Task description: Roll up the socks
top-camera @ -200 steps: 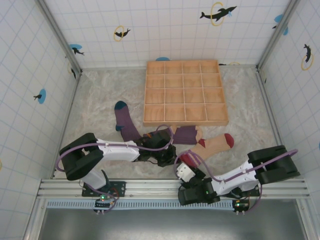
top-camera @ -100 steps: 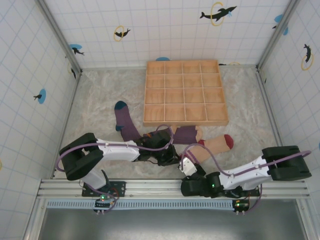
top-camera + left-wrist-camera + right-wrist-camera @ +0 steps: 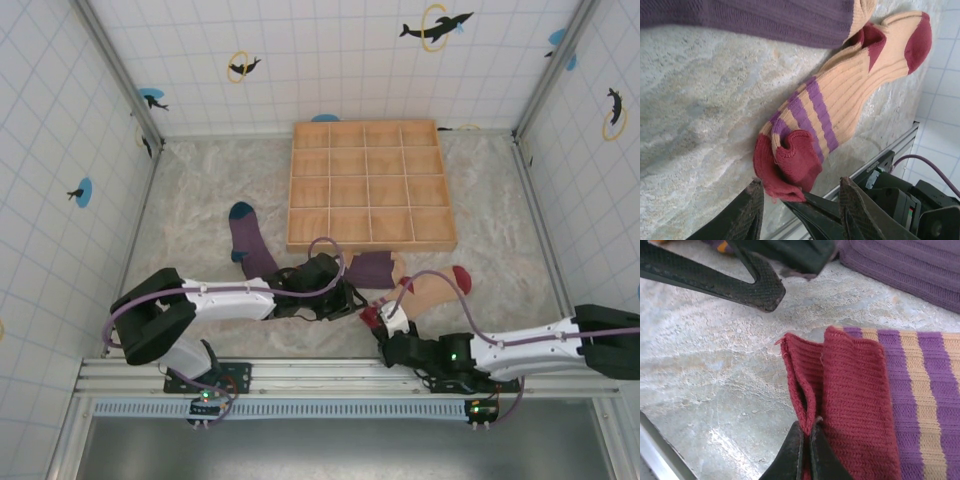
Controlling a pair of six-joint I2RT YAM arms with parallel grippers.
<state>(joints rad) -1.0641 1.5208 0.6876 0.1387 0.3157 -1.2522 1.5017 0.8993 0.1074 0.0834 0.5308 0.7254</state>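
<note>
**Tan sock**: lies flat on the worktop near the front edge. Its dark-red toe points right and its dark-red cuff faces the arms. Purple stripes sit just behind the cuff. I see the cuff crumpled and folded over on itself.

**Right tool**: closed tight, both fingers pinching the edge of the cuff's fold. From overhead I place it at the sock's near-left end.

**Left tool**: fingers parted partway, gripping nothing. The cuff lies just ahead of the gap. In the right wrist view one finger sits low over the worktop, near the cuff but apart from it.

**Purple sock with the tan toe**: just behind the tan sock, between it and the tray. Its tan end meets the tan sock. I cannot tell whether the two overlap or only touch.

**Purple sock with the teal toe**: left of the others and laid on a slant, with the teal end far-left. Its near end runs under the left arm.

**Wooden tray**: a grid of square compartments at the back centre of the worktop. Its front wall is close to the purple sock with the tan toe.

**Surround**: white tiled walls with dolphin stickers. A metal rail along the near edge carries both arm bases.
</note>
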